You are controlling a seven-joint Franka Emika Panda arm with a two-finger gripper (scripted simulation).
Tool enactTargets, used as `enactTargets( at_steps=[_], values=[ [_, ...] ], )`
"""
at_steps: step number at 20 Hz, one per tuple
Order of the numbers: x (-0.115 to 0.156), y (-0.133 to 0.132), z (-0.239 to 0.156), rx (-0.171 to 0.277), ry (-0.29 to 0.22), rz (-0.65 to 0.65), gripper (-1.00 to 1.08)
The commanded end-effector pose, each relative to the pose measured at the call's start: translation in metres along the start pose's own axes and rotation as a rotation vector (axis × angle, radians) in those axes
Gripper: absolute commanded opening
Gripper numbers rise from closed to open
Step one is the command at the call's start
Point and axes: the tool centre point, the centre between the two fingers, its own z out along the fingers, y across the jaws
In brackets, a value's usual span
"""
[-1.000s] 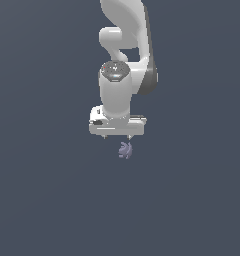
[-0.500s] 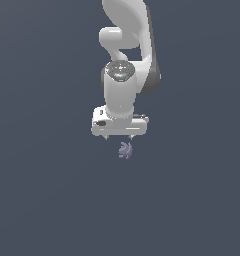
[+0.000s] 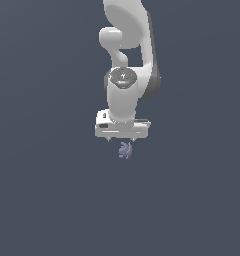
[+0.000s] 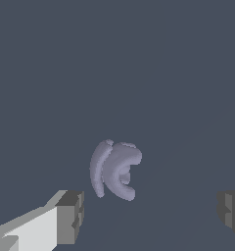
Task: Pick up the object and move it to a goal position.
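White, glossy and jointed, the single robot arm [image 3: 126, 75] hangs over a plain dark slate-grey surface [image 3: 47, 190] with its wrist pointed straight down, so that the white two-fingered gripper [image 3: 121, 139] faces the floor squarely. Just below the gripper lies the small pale lavender-grey lumpy object [image 3: 125, 149], made of curved, lobed ribs; in the exterior view it sits a little toward that view's right of the gripper's centre line. The wrist view shows the same object [image 4: 114, 169] between the two grey fingertip pads [image 4: 70, 215], with clear dark surface on either side of it, so nothing is gripped. The jaws stand spread wide, well beyond the width of the object, which leaves margin for an irregular shape. Whether the fingertips have reached the level of the object cannot be told from these views. The vertical pose appears chosen to bracket the object from above; the step in hand looks like the final approach before closing. No goal marker is visible in either view.
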Motion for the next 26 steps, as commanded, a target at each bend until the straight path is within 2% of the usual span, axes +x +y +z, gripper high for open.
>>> enactTargets(
  at_steps=[1,12,20,26],
  values=[
    [-0.002,-0.005,0.011,0.003,0.000,0.032,1.00],
    [-0.010,-0.024,0.052,0.013,0.000,0.163,1.00],
    [-0.011,-0.025,0.058,0.013,-0.001,0.169,1.00],
    [-0.012,-0.025,0.085,0.013,0.000,0.172,1.00]
  ],
)
